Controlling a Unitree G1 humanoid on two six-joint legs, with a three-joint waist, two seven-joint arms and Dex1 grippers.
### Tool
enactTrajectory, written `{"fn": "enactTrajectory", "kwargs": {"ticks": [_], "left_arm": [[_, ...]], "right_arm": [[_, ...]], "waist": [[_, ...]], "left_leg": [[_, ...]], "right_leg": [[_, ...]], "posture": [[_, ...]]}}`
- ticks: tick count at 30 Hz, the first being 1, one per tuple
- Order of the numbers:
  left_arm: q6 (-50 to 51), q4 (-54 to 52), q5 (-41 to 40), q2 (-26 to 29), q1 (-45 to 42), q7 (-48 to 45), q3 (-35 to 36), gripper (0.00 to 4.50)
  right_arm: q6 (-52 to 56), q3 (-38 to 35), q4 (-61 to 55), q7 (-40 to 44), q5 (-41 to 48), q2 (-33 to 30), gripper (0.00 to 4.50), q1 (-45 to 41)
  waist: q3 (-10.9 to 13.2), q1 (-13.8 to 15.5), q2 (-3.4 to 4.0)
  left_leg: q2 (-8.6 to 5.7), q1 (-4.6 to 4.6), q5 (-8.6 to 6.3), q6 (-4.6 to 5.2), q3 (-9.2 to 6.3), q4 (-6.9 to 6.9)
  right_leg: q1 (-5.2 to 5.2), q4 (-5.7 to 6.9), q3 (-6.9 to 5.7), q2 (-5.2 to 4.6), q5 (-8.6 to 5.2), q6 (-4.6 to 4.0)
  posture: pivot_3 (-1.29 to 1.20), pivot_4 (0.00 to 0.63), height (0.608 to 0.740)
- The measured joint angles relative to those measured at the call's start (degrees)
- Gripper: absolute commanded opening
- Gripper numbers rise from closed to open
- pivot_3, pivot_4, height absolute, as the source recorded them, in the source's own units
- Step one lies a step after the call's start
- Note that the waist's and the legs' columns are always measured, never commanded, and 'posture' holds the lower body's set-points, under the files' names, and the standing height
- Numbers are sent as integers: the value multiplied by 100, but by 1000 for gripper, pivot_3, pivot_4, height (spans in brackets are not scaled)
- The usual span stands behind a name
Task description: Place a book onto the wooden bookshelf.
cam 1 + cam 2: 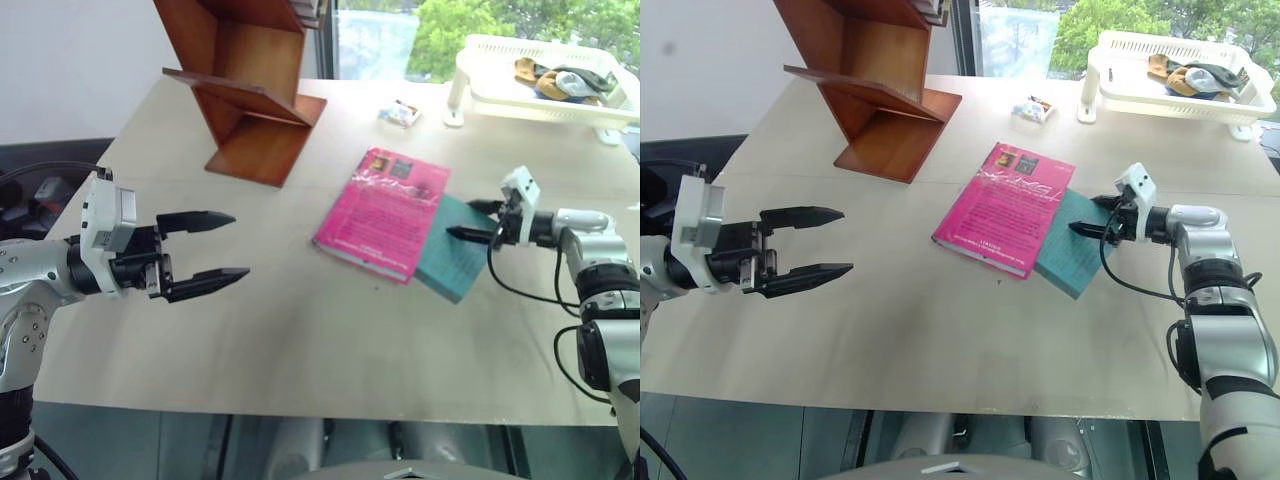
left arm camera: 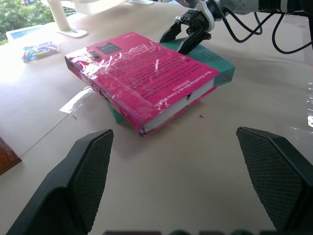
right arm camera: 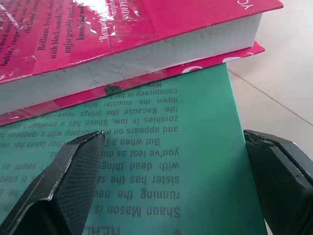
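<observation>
The pink book (image 1: 384, 211) lies flat near the middle of the tabletop (image 1: 300, 330), partly on top of a teal book (image 1: 458, 258) whose right part sticks out from under it. The wooden bookshelf (image 1: 250, 90) stands well apart from it, at the far left of the tabletop.

The right end effector (image 1: 478, 222) reaches in from the right, pointing left and slightly down at the exposed part of the teal book; its two black fingers are apart, one over the teal cover and the other just past the teal book's far edge, with that edge between them. The left end effector (image 1: 215, 252) hovers over the near left part of the tabletop, pointing right toward the books, its fingers spread wide and holding nothing.

At the far right corner stands a white plastic basket (image 1: 500, 95) on legs, holding a few small items in tan, grey and blue that I cannot identify. A small packet (image 1: 399, 113) lies on the tabletop between the basket and the bookshelf.

Bare surface stretches between the pink book and the bookshelf, and along the near edge in front of both books.
</observation>
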Motion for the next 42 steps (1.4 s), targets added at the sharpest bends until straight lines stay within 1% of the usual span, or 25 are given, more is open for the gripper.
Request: {"fn": "enactTrajectory", "kwargs": {"ticks": [7, 10, 12, 19, 24, 30, 35, 39, 42], "left_arm": [[3, -48, -4, 0, 57, 51, 48, 4430], [4, -54, -5, 1, 70, 60, 86, 4430], [4, -53, -6, 2, 56, 60, 87, 4430], [4, -51, -7, 2, 22, 44, 86, 4430], [4, -36, -6, 2, 14, -25, 86, 4430], [3, -34, -6, 0, -19, -36, 78, 4430], [3, -12, -7, -6, -76, -70, -5, 4430], [3, 41, -55, -21, -169, -203, -135, 4430], [-2, 181, 20, -27, -204, -403, -545, 4430]], "right_arm": [[-215, 68, -356, 697, -3, -22, 4500, 275], [-297, 129, -802, 1155, 91, -23, 4500, 562], [-285, 177, -996, 1257, 108, -40, 4500, 659], [-173, 266, -1546, 1301, 195, -134, 4500, 955], [-109, 263, -1593, 1288, 276, -226, 4500, 988], [-135, 9, -1314, 1035, 322, -725, 4500, 1030], [43, -228, -1311, 1035, 511, -1023, 4500, 1171], [277, -362, -1463, 1057, 634, -1343, 4500, 1477], [703, -708, -2085, 1080, 1031, -1610, 4500, 1847]], "waist": [[-4, 2, -7], [-6, 7, -9], [-6, 8, -9], [-6, 19, -9], [-4, 26, -7], [3, 26, 3], [7, 9, 11], [12, 16, 19], [24, 20, 40]], "left_leg": [[1, 0, 0, 0, -4, 6], [1, -1, 0, 0, -6, 8], [1, -1, 0, 0, -7, 8], [1, -3, 0, 0, -8, 8], [0, -5, 0, 0, -8, 9], [-3, -7, -1, 0, -6, 12], [-2, -10, -1, 1, -1, 11], [-2, -11, -1, 1, -1, 11], [-2, -11, 0, 1, 1, 12]], "right_leg": [[1, 3, -3, 0, 0, 0], [1, 4, -5, -1, 0, 0], [1, 5, -5, -1, 0, 0], [1, 4, -7, -3, 0, 0], [0, 3, -8, -4, 0, 0], [-1, 4, -6, -7, 0, 0], [-1, 4, -1, -5, 0, 0], [-1, 5, -1, -6, 0, 0], [-1, 7, 0, -5, 0, 0]], "posture": [[0, 150, 740], [0, 150, 740], [0, 150, 740], [0, 150, 740], [0, 150, 740], [0, 150, 740], [0, 150, 740], [0, 150, 740], [0, 150, 740]]}}
